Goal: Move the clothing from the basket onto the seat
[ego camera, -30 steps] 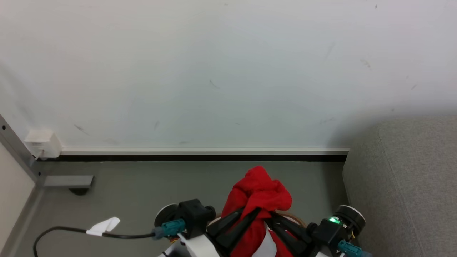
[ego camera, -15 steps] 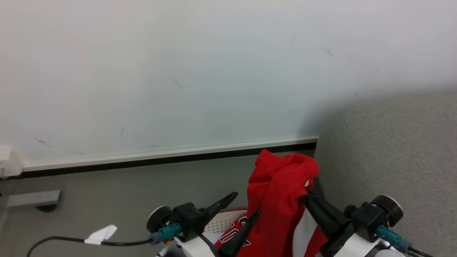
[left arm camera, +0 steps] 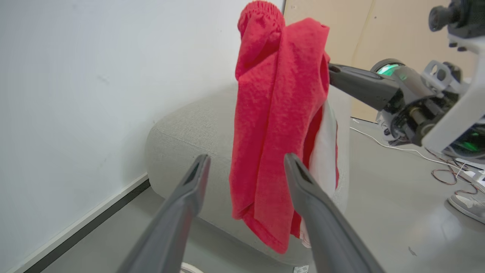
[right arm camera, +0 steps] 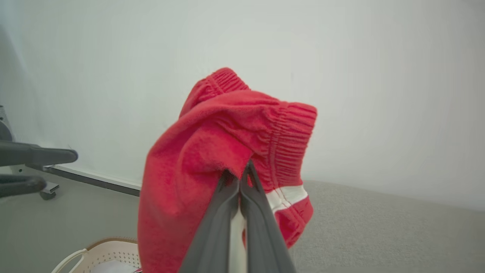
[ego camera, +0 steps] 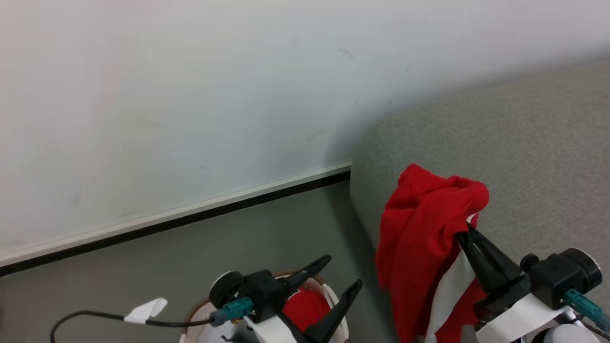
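A red garment with a broad white stripe hangs bunched from the right tool, before the rounded corner of the grey seat. Near the seat, more red clothing lies in the cream basket.

Scuffed white wall — dark skirting — meets grey floor.

head view looks down from above at seat and wall, wrist views close, level, sharing the clothing
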`<state>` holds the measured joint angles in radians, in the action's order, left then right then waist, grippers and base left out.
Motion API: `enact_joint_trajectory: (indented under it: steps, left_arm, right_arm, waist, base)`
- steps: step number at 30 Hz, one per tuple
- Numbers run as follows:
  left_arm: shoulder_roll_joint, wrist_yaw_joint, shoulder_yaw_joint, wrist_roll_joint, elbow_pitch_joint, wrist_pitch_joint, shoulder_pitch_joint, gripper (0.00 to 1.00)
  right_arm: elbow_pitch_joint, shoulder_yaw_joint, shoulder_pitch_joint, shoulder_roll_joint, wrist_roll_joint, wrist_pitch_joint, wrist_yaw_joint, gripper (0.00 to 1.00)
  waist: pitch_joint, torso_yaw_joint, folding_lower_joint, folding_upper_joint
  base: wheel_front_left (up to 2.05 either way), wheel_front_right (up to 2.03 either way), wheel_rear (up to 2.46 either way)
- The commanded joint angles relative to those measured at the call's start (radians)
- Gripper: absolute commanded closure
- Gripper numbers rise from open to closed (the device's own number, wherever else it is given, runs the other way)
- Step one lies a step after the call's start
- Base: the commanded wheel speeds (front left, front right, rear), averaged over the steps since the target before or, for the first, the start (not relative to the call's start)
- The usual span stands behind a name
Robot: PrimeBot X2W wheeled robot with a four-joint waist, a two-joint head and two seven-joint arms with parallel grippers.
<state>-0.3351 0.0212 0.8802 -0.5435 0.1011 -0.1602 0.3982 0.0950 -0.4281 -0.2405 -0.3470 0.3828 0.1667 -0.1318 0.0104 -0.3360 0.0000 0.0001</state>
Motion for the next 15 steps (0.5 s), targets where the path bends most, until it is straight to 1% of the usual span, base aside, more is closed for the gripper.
enact_joint_trajectory:
  steps: [1,4,8,12,15]
  left_arm:
    - [-0.002,0.002,0.001,0.014,0.005,-0.008,0.007,0.00]
    - [0.000,0.002,0.006,0.017,0.001,-0.004,0.019,0.00]
    - [-0.011,0.004,0.004,0.025,-0.017,0.008,0.046,0.00]
    - [-0.028,0.015,0.001,0.050,-0.047,0.027,0.098,0.00]
    - [-0.045,0.025,-0.007,0.069,-0.077,0.042,0.149,0.00]
  right_arm:
    - [-0.012,0.017,0.011,-0.004,-0.007,-0.005,0.002,1.00]
    - [-0.028,0.057,0.017,0.005,-0.017,-0.015,0.002,1.00]
    - [-0.040,0.136,-0.015,0.031,-0.030,-0.023,0.002,1.00]
    - [-0.012,0.252,-0.108,0.055,-0.042,-0.029,0.002,1.00]
    - [0.033,0.354,-0.230,0.061,-0.068,-0.031,0.002,1.00]
  waist:
    - [0.015,-0.017,0.0000,-0.0001]
    - [0.037,-0.018,0.0000,-0.0001]
    - [0.105,-0.005,0.0000,-0.0001]
    - [0.211,0.024,0.0000,-0.0001]
    - [0.309,0.057,0.0000,-0.0001]
  base:
    - [0.00,0.00,0.00]
    - [0.00,0.00,0.00]
    - [0.00,0.00,0.00]
    - [0.00,0.00,0.00]
    - [0.00,0.00,0.00]
